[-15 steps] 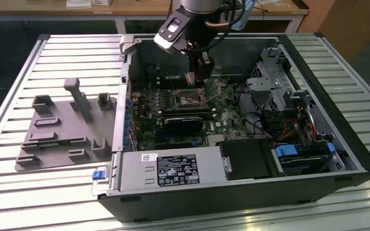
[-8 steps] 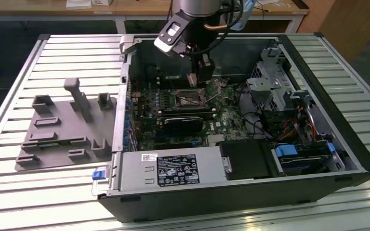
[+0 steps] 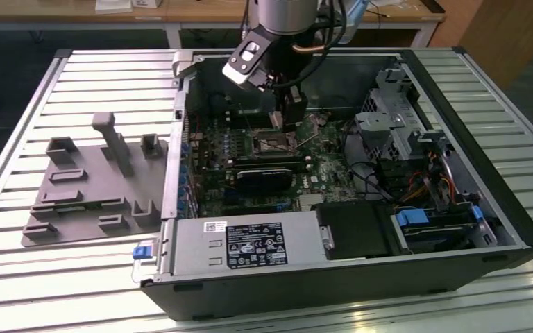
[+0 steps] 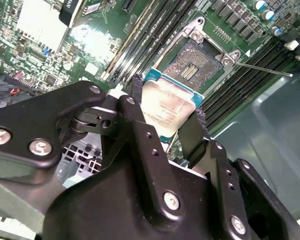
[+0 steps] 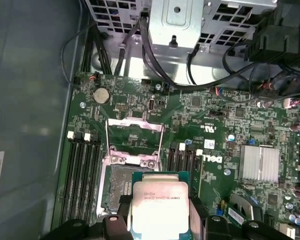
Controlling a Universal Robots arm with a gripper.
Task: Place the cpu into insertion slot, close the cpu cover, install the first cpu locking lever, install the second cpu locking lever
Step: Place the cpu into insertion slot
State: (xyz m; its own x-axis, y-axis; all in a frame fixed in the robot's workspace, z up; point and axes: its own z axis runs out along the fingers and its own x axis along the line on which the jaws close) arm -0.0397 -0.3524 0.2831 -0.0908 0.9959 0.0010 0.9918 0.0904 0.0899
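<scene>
My gripper [image 3: 286,111] hangs inside the open computer case, shut on the cpu [image 4: 170,106], a flat square chip with a dull silver top and green edge. Both wrist views show black fingers [image 4: 137,95] pressing its two opposite sides. The cpu [image 5: 160,207] hovers above and slightly off the insertion slot [image 5: 118,186], whose dark contact field lies bare inside its metal rim. The insertion slot [image 4: 192,64] sits on the green board [image 3: 327,177]. The cpu cover [image 5: 135,129], a thin silvery frame, is swung open beyond the slot. A thin lever rod [image 4: 262,68] sticks out from the slot's corner.
Memory slots [image 5: 82,175] flank the slot on both sides. A black card [image 3: 266,177], a grey power supply [image 3: 239,246] and a drive cage [image 3: 396,125] crowd the case. Black cables [image 5: 155,65] run past the cover. A grey fixture [image 3: 91,187] lies on the slatted table.
</scene>
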